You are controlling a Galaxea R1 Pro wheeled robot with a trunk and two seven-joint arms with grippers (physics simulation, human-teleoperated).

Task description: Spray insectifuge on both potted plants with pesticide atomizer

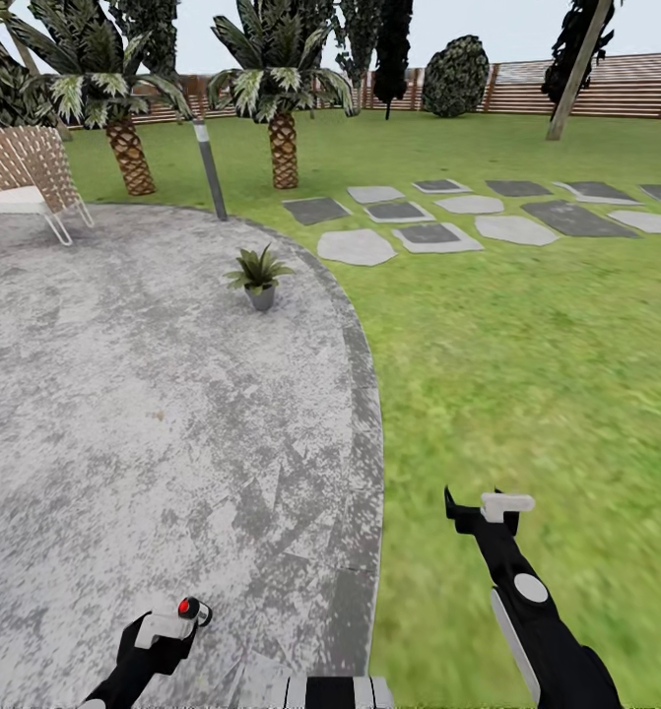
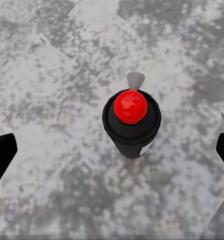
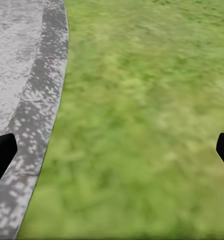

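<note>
A: So, where is the pesticide atomizer (image 2: pixel 131 121)?

B: Standing upright on the grey patio (image 1: pixel 123 414), at about seven o'clock in the head view, right at the left gripper (image 1: pixel 168 630). The left wrist view looks straight down on its red top, with the two dark fingers (image 2: pixel 1 156) spread wide on either side and not touching it.

A: Which step would you say that is?

B: The pick-up, I'd judge. The grasp isn't made. The next move calls for lowering around the bottle's body and closing squarely, since a slim upright bottle could tip if one finger meets it first.

A: And the other arm?

B: The right gripper (image 1: pixel 488 504) hangs over the lawn (image 1: pixel 527 354) at about five o'clock, fingers wide apart and holding nothing.

A: The plants?

B: One potted plant (image 1: pixel 259 278) sits near the patio's edge toward twelve o'clock, well apart from the bottle. Beyond it stand a lamp post (image 1: pixel 210 169), two palms (image 1: pixel 283 108) and a lattice chair (image 1: pixel 25 177) at ten o'clock; stepping stones (image 1: pixel 438 222) run off at one o'clock. Nothing stands between bottle and plant.
</note>
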